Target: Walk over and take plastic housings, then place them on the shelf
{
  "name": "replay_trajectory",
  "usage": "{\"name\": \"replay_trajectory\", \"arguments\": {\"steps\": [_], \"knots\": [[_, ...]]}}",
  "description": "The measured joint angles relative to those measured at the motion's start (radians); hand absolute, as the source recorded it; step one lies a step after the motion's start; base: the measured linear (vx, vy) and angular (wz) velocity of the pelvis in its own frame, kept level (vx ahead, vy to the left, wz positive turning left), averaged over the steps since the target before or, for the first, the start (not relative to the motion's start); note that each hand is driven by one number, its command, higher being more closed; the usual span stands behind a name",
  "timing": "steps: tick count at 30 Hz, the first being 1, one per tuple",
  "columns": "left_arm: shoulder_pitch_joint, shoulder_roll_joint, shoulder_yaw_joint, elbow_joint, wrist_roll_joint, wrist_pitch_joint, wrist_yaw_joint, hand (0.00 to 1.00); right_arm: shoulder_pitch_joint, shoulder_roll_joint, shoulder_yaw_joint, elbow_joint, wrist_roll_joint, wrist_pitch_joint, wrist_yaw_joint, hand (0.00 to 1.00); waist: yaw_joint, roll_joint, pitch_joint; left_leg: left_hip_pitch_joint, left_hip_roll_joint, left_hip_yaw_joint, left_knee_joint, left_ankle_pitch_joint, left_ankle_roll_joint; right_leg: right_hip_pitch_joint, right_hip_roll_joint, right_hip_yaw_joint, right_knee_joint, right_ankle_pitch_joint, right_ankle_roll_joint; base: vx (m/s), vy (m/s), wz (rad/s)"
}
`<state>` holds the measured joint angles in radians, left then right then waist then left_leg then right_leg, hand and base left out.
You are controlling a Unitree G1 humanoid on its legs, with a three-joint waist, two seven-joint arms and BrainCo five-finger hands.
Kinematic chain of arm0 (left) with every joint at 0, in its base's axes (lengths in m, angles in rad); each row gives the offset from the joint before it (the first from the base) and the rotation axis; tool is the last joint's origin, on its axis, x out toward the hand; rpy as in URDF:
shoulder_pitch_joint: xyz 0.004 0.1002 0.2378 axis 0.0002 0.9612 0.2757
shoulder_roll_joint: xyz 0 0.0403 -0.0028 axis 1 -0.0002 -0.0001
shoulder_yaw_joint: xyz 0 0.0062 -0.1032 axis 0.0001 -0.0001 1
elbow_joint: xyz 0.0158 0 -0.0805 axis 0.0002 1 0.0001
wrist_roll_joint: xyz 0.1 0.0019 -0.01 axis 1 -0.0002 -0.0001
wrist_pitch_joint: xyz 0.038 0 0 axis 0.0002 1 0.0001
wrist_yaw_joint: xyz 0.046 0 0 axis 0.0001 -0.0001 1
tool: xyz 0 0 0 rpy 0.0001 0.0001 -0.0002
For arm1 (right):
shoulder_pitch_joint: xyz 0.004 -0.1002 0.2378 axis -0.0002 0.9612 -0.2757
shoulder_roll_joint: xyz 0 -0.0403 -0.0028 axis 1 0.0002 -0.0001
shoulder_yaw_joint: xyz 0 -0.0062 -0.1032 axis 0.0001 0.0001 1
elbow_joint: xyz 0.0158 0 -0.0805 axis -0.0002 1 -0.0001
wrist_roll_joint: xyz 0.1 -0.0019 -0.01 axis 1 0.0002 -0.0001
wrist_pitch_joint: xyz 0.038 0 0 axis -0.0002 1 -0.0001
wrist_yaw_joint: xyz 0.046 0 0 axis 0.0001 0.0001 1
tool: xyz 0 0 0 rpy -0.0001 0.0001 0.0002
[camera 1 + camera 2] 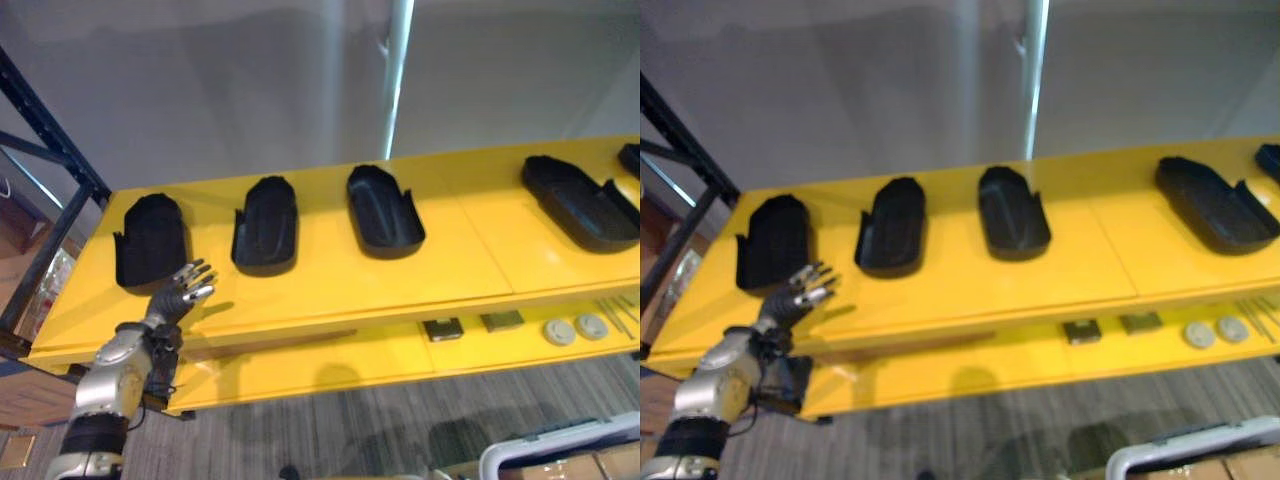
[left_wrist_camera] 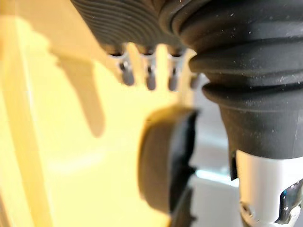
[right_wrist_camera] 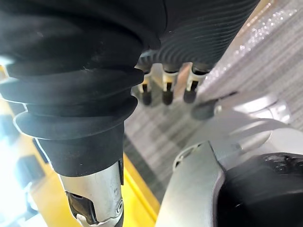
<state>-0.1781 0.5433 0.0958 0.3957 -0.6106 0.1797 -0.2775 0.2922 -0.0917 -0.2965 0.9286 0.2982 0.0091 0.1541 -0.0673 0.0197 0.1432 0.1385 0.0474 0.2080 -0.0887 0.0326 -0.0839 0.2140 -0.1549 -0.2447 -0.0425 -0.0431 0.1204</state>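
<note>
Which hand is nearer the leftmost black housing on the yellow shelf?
Left. The left hand is raised at the shelf's front edge, right beside the leftmost housing. The right hand hangs low over the grey floor, off the shelf.

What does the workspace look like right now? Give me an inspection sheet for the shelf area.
Surface: yellow shelf, two levels.
Job's things: five black plastic housings in a row on the upper level, the rightmost cut by the view's edge; none held.
Clutter: lower level holds square parts, round discs, thin rods.
Hands: left hand open, at the shelf's front edge near the row's left end; right hand open, over the floor.
Cables: a thin black one hanging by the left wrist.
Surroundings: dark rack upright, grey wall.
</note>
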Motion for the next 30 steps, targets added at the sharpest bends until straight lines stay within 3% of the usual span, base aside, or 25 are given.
{"name": "replay_trajectory", "arguments": {"steps": [8, 13, 17, 25, 30], "knots": [[-0.06, -0.004, -0.03, 0.059, 0.0, -0.007, 0.037, 0.0, 0.004, 0.0, 0.014, -0.001, 0.0, 0.009, 0.0, 0.0, -0.005, -0.002, 0.002, 0.001, 0.002, 0.005, 0.0, -0.001, 0.0, -0.003, 0.001, 0.003, 0.002, 0.0, 0.0, 0.0, -0.001, 0.0], [-0.061, -0.012, -0.031, 0.07, -0.001, -0.041, 0.053, 0.0, 0.003, -0.001, 0.026, -0.011, -0.017, 0.01, 0.005, 0.0, -0.015, -0.003, 0.014, 0.002, 0.002, 0.008, 0.0, -0.001, 0.0, -0.003, 0.001, 0.004, 0.003, 0.0, 0.0, 0.0, 0.0, 0.0], [-0.081, -0.015, -0.031, 0.109, -0.003, -0.05, 0.116, 0.0, 0.003, -0.002, 0.036, -0.018, -0.019, 0.011, 0.008, 0.0, -0.027, 0.001, 0.022, 0.004, 0.003, 0.015, 0.0, -0.001, 0.0, -0.005, 0.0, 0.011, 0.008, 0.0, 0.0, 0.0, -0.004, -0.04], [-0.116, -0.121, -0.03, 0.14, -0.001, -0.131, 0.315, 0.0, 0.003, -0.004, 0.059, -0.02, -0.019, 0.013, 0.008, 0.0, -0.036, -0.004, 0.03, 0.015, 0.004, 0.022, 0.0, -0.001, 0.0, -0.006, 0.001, 0.022, 0.018, -0.002, -0.001, -0.01, -0.004, -0.04], [-0.116, -0.142, -0.029, 0.143, 0.001, -0.157, 0.4, 0.0, 0.003, -0.006, 0.066, -0.034, -0.019, 0.018, 0.008, 0.0, -0.054, -0.004, 0.033, 0.015, 0.004, 0.022, 0.0, -0.002, 0.0, -0.009, 0.001, 0.022, 0.023, -0.003, -0.003, 0.0, 0.0, 0.0]]}}
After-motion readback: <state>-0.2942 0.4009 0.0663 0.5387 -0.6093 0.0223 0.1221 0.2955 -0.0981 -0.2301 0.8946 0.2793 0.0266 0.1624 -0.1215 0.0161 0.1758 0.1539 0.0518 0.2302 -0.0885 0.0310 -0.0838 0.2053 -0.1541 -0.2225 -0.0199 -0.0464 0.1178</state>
